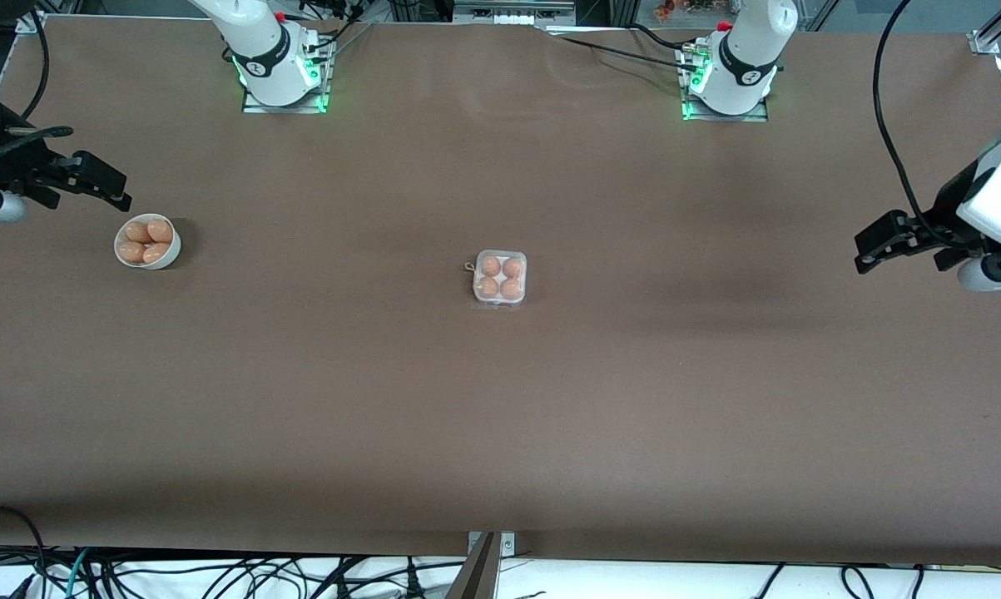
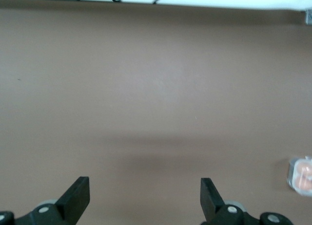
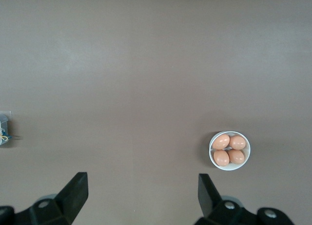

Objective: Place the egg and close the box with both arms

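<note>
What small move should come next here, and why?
Probably none, just wait: the small white four-cell carton already holds four tan eggs, seemingly lidded, and the open left gripper and right gripper hang at the brown table's ends.

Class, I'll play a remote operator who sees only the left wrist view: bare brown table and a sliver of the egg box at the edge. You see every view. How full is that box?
Observer: In the front view the box holds four eggs, one in every cell.
Operator: Are there eggs anywhere else?
Observer: Yes. A white bowl toward the right arm's end of the table holds four more.
Operator: And the right end effector?
Observer: The right end effector hangs open and empty over the table beside that bowl.
</note>
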